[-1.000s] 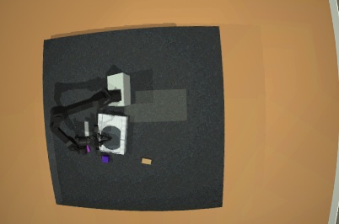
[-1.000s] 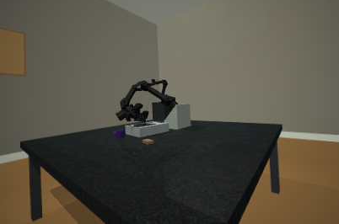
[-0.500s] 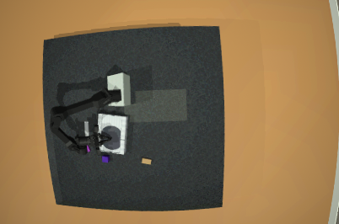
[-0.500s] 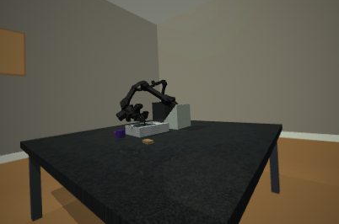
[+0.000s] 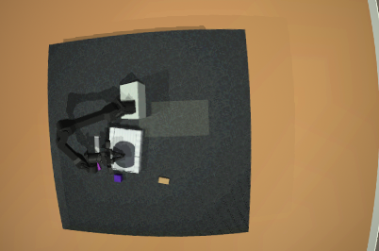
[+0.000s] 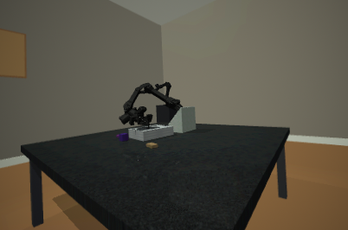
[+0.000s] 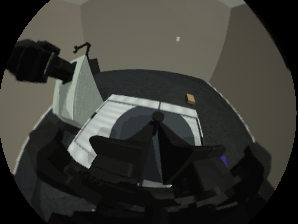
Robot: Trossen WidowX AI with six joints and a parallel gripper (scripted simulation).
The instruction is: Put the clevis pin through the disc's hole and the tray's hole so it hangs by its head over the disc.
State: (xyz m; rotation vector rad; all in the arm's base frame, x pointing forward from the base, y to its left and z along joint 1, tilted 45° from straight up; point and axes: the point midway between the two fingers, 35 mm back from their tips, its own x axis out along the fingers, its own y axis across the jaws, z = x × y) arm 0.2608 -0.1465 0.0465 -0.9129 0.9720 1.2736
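The steel tray point(image 5: 134, 134) point(image 6: 157, 133) point(image 7: 98, 131) stands on the dark table. The wide grey disc point(image 5: 130, 153) point(image 7: 127, 123) lies in it. My gripper point(image 5: 122, 156) point(image 6: 150, 125) point(image 7: 156, 123) is low over the disc, around its middle, and is shut on the clevis pin. The pin's dark round head point(image 7: 158, 116) shows at the fingertips in the wrist view. The shank, the disc's hole and the tray's pin hole are hidden by the fingers, so I cannot tell whether the pin is in either hole.
A pale green block point(image 5: 133, 92) point(image 6: 188, 119) point(image 7: 84, 95) stands beside the tray, near the arm. A purple block point(image 5: 118, 178) point(image 6: 124, 137) point(image 7: 224, 161) is close to the tray. A tan block point(image 5: 163, 180) point(image 6: 151, 145) point(image 7: 190, 99) lies farther off. A light strip point(image 5: 96, 143) lies beside the tray.
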